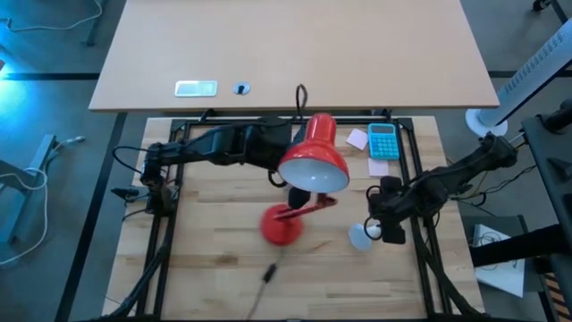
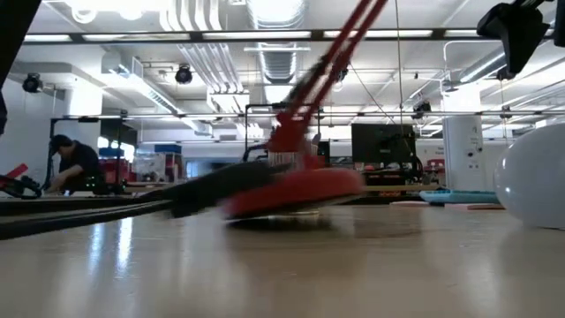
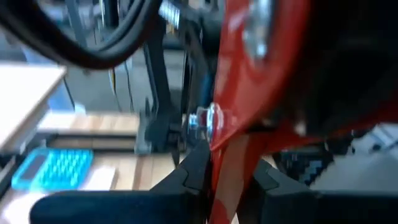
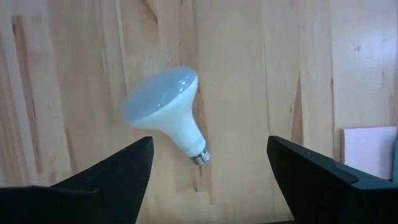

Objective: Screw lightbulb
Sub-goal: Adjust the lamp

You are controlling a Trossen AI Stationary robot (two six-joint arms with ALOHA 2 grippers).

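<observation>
Hidden or unclear: in the high view the lightbulb (image 1: 359, 236) is half covered by the right gripper (image 1: 386, 231), only a pale dome showing. In the low view it is cut off at the right edge, a white curve (image 2: 534, 177) resting on the table (image 2: 265, 274). The left wrist view is blurred; red lamp metal (image 3: 249, 93) fills it, with a bolt at the joint. The lamp's socket is hidden inside the shade (image 1: 313, 170).

Left gripper (image 1: 295, 183): reaches in from 9 o'clock and sits under the shade's rim. Its fingers (image 3: 193, 171) stand on either side of the red lamp arm, pinching it.

Right gripper: comes in from 3 o'clock, above the bulb. Jaws spread wide, the bulb (image 4: 165, 115) between the two fingers (image 4: 112, 174) and below them, not touched.

Room: bare wood around the bulb toward 6 and 7 o'clock. The lamp base (image 1: 281, 225) lies at its 9 o'clock, apart from it. A pink note (image 4: 368, 151) lies near one finger; a blue calculator (image 1: 382, 140) sits at 12 o'clock, well apart. The lamp cord (image 1: 268, 271) trails off toward 6 o'clock.

Bulb axis: lying on its side. In the right wrist view the long axis runs diagonally, the wide dome at one end, the threaded neck (image 4: 200, 157) at the other.
</observation>
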